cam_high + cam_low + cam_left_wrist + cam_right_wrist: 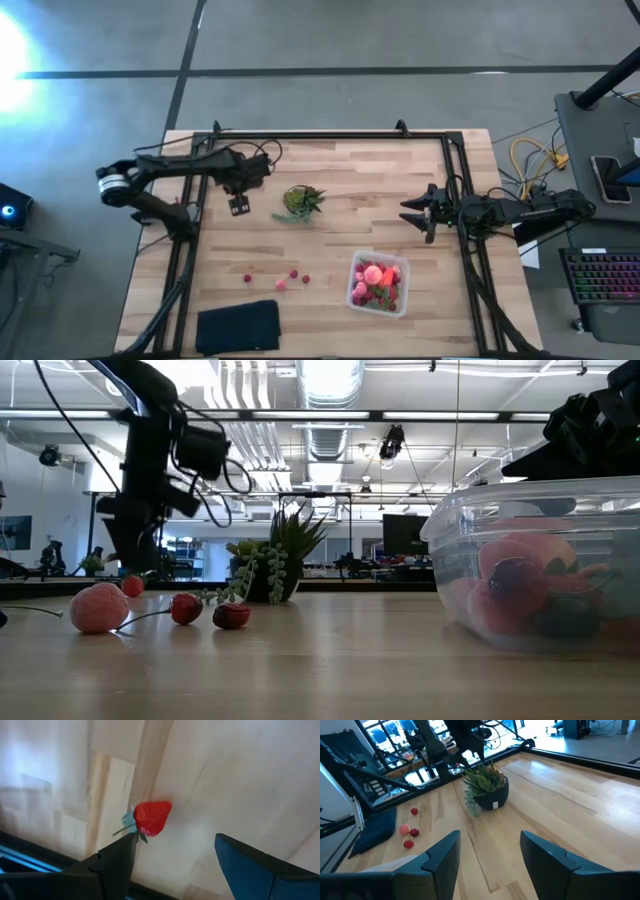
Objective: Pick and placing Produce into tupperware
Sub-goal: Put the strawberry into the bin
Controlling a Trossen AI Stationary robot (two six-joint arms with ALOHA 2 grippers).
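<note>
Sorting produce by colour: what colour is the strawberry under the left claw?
Bright red strawberry, green leaves; left wrist view.

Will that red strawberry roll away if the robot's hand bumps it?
Probably only a little. The strawberry is cone-shaped with a leafy cap, so it would likely wobble in a curve, not roll straight. It looks small and light, so the open left hand could easily nudge it across the smooth wooden table.

Overhead, table-level and two wrist views, all but the left wrist view sharing the potted plant (300, 201) on the table (380, 180).
</note>
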